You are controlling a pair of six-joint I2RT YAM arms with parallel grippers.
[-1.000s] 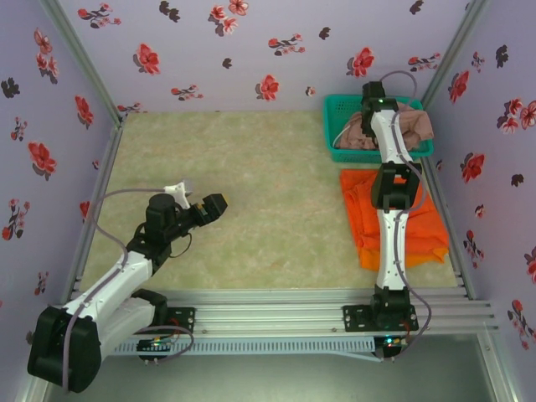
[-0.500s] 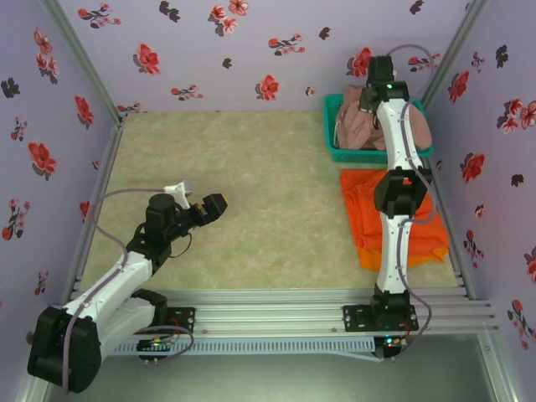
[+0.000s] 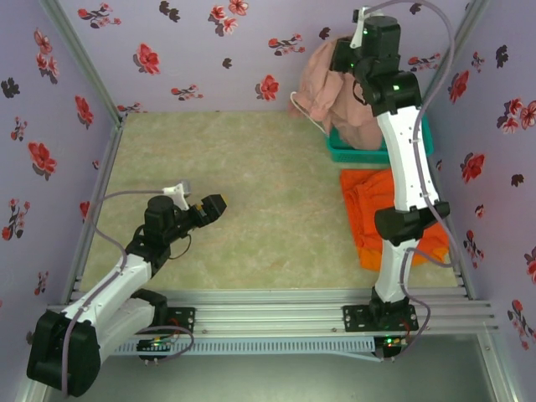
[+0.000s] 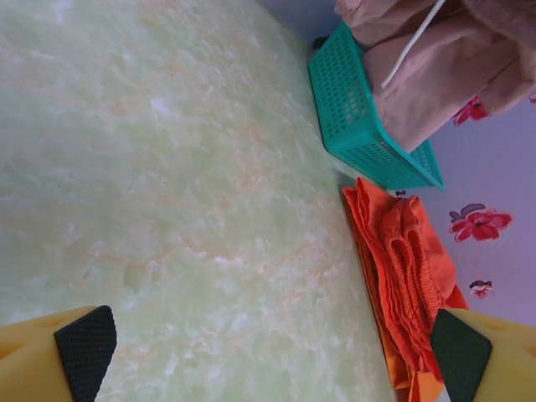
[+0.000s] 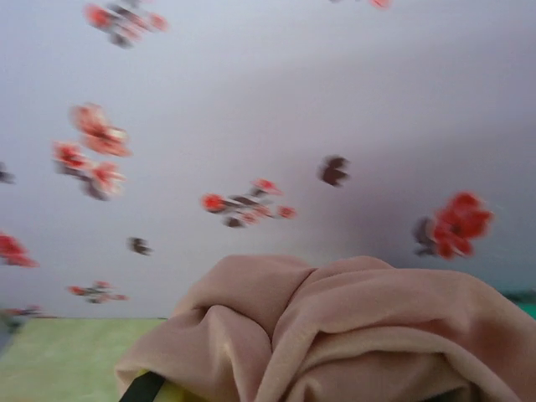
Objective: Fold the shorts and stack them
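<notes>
The pink-beige shorts [image 3: 335, 92] hang high over the teal basket [image 3: 368, 153], with my right gripper [image 3: 345, 60] shut on them; a white drawstring loops off their left side. In the right wrist view the bunched pink-beige shorts [image 5: 335, 335] cover the jaws. Folded orange shorts [image 3: 365, 219] lie on the table in front of the basket, partly behind the right arm. My left gripper [image 3: 216, 205] hovers low over the left half of the table, open and holding nothing. The left wrist view has the orange shorts [image 4: 410, 268] at right and the pink-beige shorts [image 4: 435, 75] above the basket [image 4: 352, 126].
Flowered walls close in the table on three sides. A metal rail runs along the near edge by the arm bases. The green marbled tabletop [image 3: 268, 193] lies bare between the arms.
My right arm has lifted the pink-beige shorts up out of the basket and swung them leftward. The left arm has stayed almost still.
</notes>
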